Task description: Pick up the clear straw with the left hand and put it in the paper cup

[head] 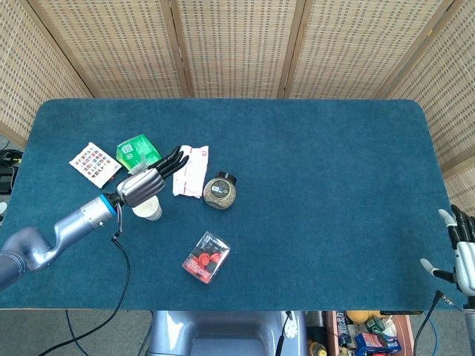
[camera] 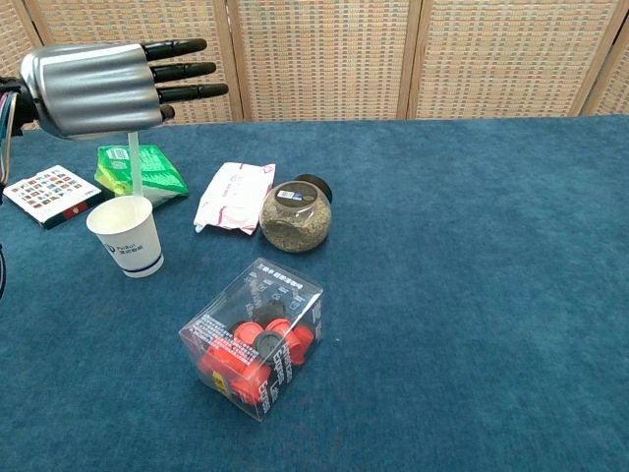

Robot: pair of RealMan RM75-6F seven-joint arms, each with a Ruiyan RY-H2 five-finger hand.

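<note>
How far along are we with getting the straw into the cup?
Pickup looks done: the left hand holds the clear straw upright above the paper cup. In hand: lowering, the straw's lower end sits at or just inside the cup's rim. Left: let go so the straw rests in the cup. The right hand idles at the table's edge.

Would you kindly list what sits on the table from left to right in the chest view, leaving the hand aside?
Patterned card pack → paper cup → white wipes packet → jar of dried herbs. The green packet and the clear box of red caps overlap neighbours in this order, so I omit them.
</note>
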